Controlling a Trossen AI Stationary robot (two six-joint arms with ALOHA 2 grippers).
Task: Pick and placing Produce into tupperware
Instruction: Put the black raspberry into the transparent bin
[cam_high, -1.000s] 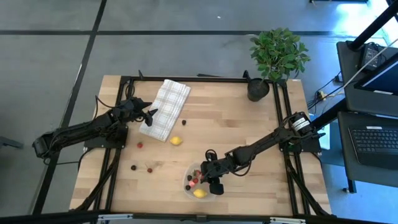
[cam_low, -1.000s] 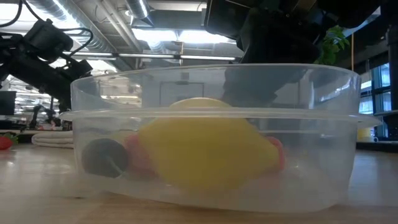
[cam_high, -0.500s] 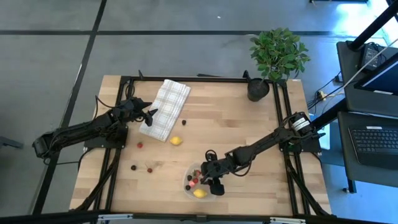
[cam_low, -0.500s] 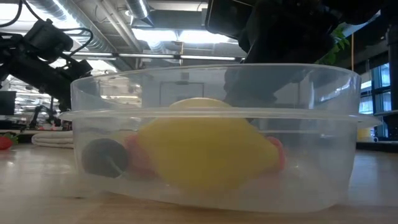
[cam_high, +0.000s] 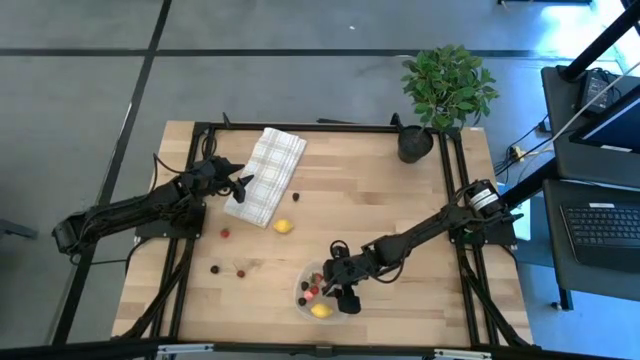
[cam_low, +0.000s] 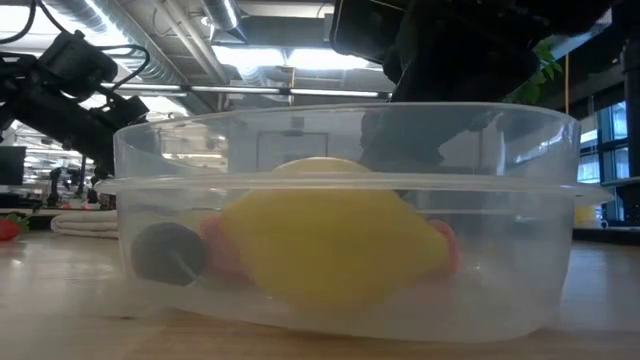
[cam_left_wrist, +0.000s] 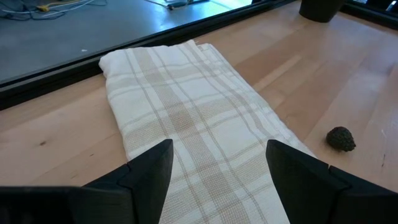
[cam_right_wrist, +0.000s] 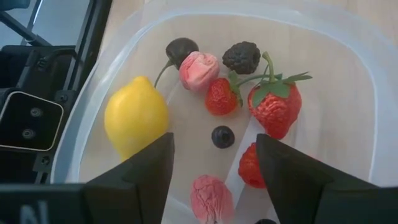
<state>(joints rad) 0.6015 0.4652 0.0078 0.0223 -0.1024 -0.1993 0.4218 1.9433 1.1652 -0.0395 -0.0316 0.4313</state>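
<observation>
Tupperware (cam_right_wrist: 348, 56) sits under the right gripper (cam_right_wrist: 214, 186), fingers (cam_right_wrist: 140, 168) apart, holding nothing (lemon (cam_right_wrist: 135, 118) inside); left gripper (cam_left_wrist: 217, 177) fingers wide over the cloth (cam_left_wrist: 186, 118).

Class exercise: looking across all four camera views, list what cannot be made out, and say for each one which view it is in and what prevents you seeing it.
- Low view: the right gripper is cut by the top edge and blurred through the tupperware wall.
- Low view: the lemon hides the fruit behind it.
- High view: loose berries are too small to identify.
- Right wrist view: the fingers cover the nearest fruit.
</observation>
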